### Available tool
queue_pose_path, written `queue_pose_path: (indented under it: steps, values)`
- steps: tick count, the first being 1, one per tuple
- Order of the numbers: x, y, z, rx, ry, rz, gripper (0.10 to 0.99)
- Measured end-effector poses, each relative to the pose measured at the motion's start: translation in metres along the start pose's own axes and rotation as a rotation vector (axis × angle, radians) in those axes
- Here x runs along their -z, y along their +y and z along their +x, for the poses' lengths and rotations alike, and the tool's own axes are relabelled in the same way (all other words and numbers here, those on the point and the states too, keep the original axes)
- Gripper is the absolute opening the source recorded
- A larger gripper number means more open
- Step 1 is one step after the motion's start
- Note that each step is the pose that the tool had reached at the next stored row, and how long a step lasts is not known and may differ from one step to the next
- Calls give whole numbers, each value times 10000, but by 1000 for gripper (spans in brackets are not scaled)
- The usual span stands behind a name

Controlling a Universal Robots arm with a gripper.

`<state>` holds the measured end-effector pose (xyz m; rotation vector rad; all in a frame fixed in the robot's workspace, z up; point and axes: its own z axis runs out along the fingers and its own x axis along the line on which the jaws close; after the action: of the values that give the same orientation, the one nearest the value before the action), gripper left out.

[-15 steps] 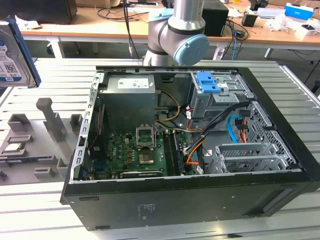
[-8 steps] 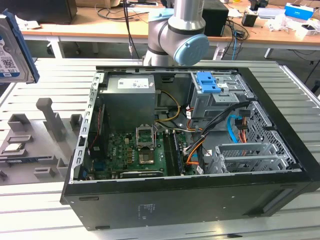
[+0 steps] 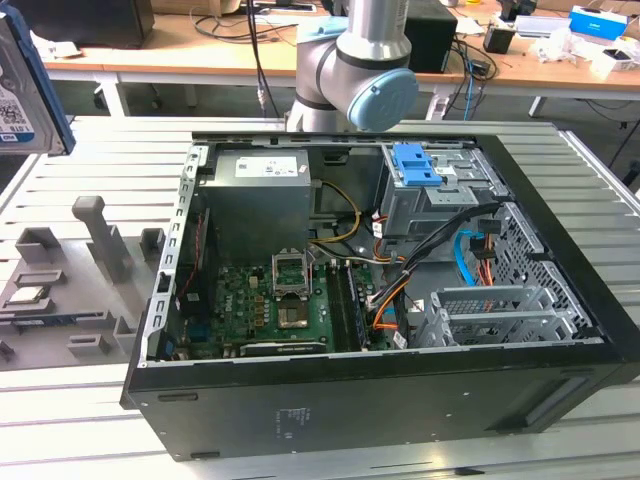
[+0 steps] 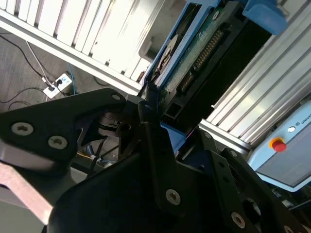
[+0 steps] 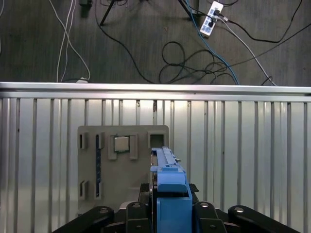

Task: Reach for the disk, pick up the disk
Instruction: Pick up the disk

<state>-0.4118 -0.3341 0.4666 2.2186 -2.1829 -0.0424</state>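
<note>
Exterior view: disk [image 3: 22,95] up in air at exterior view's left edge, clear of bench [image 3: 90,160], well apart from open PC case [image 3: 380,400].

First wrist view: end effector [image 5: 169,204] clamped on disk's blue frame, grey fixture [image 5: 121,170] on bench underneath.

Second wrist view: disk edge-on in that grip.

I'd call reach and pickup both done, nothing left.

Exterior view high over case [image 3: 350,400]; both wrist views near disk [image 5: 171,199] [image 4: 194,58].
</note>
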Motion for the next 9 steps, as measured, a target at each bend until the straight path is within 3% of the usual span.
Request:
queue_pose_path:
  steps: [9]
  values:
    - [170, -8, 0, 0, 0, -11, 369]
